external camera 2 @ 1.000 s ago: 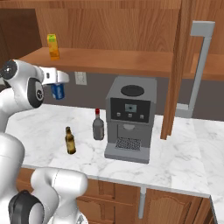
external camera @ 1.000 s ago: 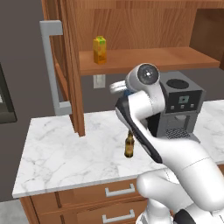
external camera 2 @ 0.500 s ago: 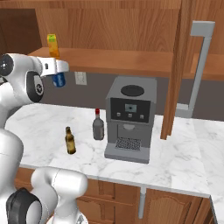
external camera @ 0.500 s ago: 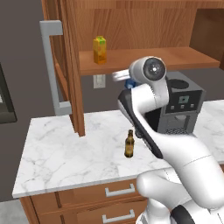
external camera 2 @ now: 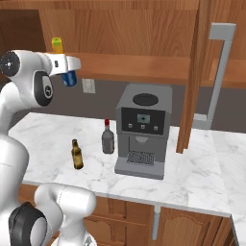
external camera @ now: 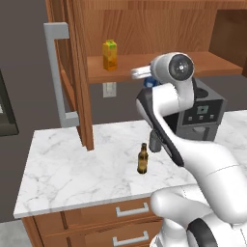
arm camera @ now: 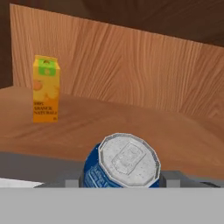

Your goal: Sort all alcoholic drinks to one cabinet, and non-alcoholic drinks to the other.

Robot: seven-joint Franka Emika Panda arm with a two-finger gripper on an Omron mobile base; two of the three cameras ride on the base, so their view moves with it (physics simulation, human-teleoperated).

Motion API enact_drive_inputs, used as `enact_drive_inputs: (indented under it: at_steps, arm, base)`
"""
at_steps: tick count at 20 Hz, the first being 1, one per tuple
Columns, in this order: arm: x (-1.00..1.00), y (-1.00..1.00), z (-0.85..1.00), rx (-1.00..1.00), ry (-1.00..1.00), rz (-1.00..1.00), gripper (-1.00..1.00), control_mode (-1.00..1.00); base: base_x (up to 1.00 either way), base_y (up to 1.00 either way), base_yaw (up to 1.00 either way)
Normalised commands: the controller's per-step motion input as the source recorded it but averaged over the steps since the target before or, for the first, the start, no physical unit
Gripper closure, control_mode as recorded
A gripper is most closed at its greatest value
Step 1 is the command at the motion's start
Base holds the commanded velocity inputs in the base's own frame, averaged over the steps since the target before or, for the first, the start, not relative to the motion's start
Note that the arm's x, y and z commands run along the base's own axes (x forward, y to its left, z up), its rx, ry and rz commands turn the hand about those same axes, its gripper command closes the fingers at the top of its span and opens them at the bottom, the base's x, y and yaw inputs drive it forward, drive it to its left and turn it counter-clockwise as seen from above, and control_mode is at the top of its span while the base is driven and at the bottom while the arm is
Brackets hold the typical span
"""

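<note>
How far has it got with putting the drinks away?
Done: the juice carton stands on the open cabinet shelf. In hand: the gripper holds the blue can raised near that shelf, not yet set down. Left: the brown beer bottle and the grey red-capped bottle stand on the counter.

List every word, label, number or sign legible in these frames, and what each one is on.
Juice carton: two lines of dark print under an orange picture, too blurred to read.
Blue soda can, held in the gripper: pale print on its side, unreadable.
Beer bottle: yellow label, too small to read.
Coffee machine: small front display, nothing legible.
Grey bottle: no visible text.
</note>
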Motion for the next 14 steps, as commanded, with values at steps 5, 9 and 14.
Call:
enact_drive_inputs:
  at_steps: [5, 9, 14]
  arm:
    - [0.18, -0.13, 0.26, 0.00, 0.00, 0.00, 1.00, -1.00]
    - [0.30, -0.03, 0.21, 0.00, -0.01, 0.00, 1.00, -1.00]
    - [0.39, 0.00, 0.20, 0.00, -0.01, 0.00, 1.00, -1.00]
  base:
    - [0.00, 0.00, 0.00]
    - [0.00, 0.00, 0.00]
    - [0.00, 0.00, 0.00]
